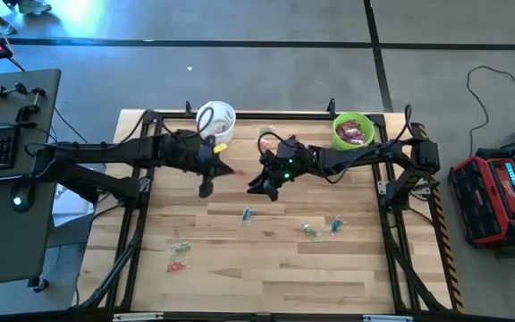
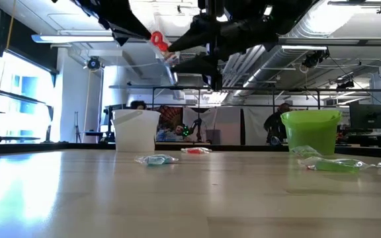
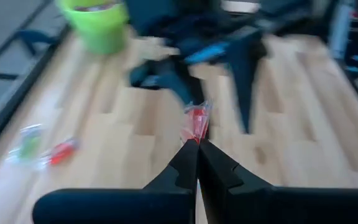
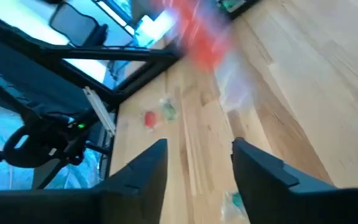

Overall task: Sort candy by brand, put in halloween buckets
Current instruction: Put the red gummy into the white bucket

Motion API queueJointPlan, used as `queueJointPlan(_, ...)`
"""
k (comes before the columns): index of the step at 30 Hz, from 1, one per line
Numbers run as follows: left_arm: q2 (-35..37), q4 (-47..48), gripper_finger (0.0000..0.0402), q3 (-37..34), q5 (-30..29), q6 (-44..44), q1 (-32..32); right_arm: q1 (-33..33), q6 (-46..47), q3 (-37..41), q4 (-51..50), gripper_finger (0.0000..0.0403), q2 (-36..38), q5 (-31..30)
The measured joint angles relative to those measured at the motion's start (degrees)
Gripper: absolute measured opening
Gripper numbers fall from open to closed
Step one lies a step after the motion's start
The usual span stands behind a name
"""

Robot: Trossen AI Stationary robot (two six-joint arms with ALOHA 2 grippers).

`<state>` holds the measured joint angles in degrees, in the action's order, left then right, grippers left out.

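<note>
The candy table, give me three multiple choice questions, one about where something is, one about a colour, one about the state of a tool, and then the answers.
1. Where is the white bucket?
A. at the table's far edge, by the left arm
B. in the middle of the table
C. on the floor

2. What colour is the candy in the left tool?
A. blue
B. red
C. green

3. How do the right tool's fingers stand?
A. shut on a packet
B. shut on nothing
C. apart, with nothing between them

Answers:
1 A, the high view shows it at the far edge beside the left arm.
2 B, the left wrist view shows a red clear-wrapped piece pinched at the fingertips.
3 C, the right wrist view shows bare table between its fingers.
</note>
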<state>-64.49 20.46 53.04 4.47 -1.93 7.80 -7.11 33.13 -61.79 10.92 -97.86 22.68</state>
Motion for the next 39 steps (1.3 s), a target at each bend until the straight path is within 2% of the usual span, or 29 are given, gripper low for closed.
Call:
queueJointPlan(5,2.61,2.46,0.0,0.03,-4.38,1.61,4.92,-0.02,-0.13,-0.01,-1.75,0.0184,0.0,-0.73)
queueJointPlan(11,2.84,12.55,0.0,4.93,-9.45,5.72,14.83,0.02,-0.14,-0.01,-2.03,0.0185,0.0,-2.71)
queueJointPlan(15,0.14,18.86,0.0,9.71,-8.65,5.0,23.15,0.02,-0.13,-0.01,-2.03,0.0185,0.0,-2.72)
queueJointPlan(20,-6.15,26.16,0.0,14.82,-3.53,-1.01,31.11,0.02,-0.14,-0.01,-2.03,0.0185,0.0,-2.72)
queueJointPlan(32,-22.87,29.69,0.0,21.92,-3.54,-10.63,36.16,0.04,-1.11,-0.01,-2.03,0.0185,0.0,-3.24)
queueJointPlan(39,-28.37,29.72,0.0,23.02,-3.7,-15.35,36.89,0.04,-1.65,-0.01,-2.07,0.0185,0.0,-3.29)
